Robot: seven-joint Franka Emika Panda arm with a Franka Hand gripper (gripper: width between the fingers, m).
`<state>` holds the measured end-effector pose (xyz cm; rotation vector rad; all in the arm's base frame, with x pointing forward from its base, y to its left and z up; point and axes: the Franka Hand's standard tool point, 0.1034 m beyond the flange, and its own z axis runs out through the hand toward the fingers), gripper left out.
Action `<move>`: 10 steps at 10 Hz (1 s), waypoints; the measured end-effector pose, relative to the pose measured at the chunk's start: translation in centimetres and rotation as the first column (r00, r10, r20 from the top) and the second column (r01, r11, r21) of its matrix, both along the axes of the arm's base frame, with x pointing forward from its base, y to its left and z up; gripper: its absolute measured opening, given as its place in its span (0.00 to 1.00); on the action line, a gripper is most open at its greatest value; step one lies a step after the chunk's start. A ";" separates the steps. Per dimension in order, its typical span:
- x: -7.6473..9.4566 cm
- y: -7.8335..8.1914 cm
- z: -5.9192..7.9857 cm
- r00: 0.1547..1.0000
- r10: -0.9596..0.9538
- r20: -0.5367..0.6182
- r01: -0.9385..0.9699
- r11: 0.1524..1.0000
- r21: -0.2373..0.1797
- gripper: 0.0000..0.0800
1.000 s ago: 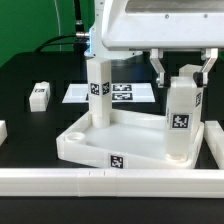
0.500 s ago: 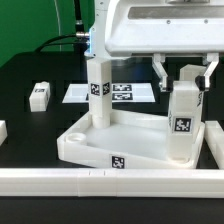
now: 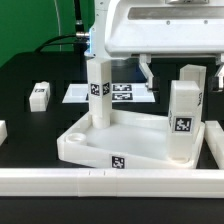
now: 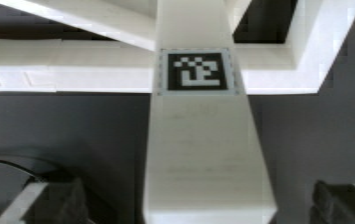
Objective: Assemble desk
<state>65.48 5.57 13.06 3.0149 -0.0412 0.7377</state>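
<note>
The white desk tabletop lies on the table with its rim up. A tagged white leg stands in its far left corner. A second tagged leg stands in the near right corner, and a third stands behind it. My gripper is open above the right legs, one finger on each side, touching neither. In the wrist view the leg runs down between the spread fingers, with the tabletop rim beyond it.
A loose white leg lies on the black table at the exterior view's left. The marker board lies behind the tabletop. Long white rails run along the front and the right.
The gripper's fingers have spread apart and let go of the near right leg. The leg stays standing in its corner.
</note>
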 end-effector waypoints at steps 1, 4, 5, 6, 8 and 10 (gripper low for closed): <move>0.0 -0.3 0.1 1.000 0.005 0.000 -0.005 1.000 -0.005 0.81; 0.3 -0.9 1.7 0.999 0.033 -0.022 -0.034 0.999 -0.017 0.81; 0.5 -1.4 2.3 0.999 0.041 -0.021 -0.041 0.999 -0.021 0.81; 0.3 -1.4 2.0 0.999 0.038 -0.038 -0.039 0.999 -0.019 0.81; -0.2 -1.2 1.6 0.991 0.036 -0.132 -0.038 0.999 -0.011 0.81; -0.5 -0.4 1.2 0.962 0.020 -0.272 -0.020 1.000 0.002 0.81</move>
